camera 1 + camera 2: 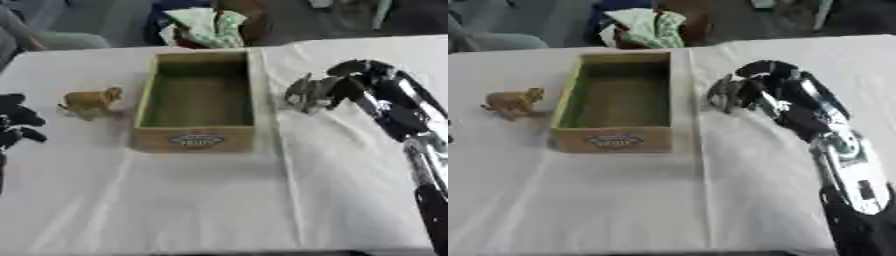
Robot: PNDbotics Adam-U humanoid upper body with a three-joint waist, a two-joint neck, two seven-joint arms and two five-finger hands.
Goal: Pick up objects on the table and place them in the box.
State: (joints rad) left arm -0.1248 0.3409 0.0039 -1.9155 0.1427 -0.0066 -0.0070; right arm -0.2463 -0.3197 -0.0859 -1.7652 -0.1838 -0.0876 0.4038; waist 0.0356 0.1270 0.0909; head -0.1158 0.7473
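Observation:
A wooden box with a green inside stands open at the table's middle, nothing visible in it. Left of it stands a small tan animal figure. Right of the box lies a grey animal figure, and my right hand has its fingers curled round it, well above the cloth. My left hand shows at the left edge with its fingers relaxed, well left of the tan figure and holding nothing.
A white cloth covers the table, with a crease running down from the box's right side. Beyond the far edge sit a green and white bundle and dark shapes.

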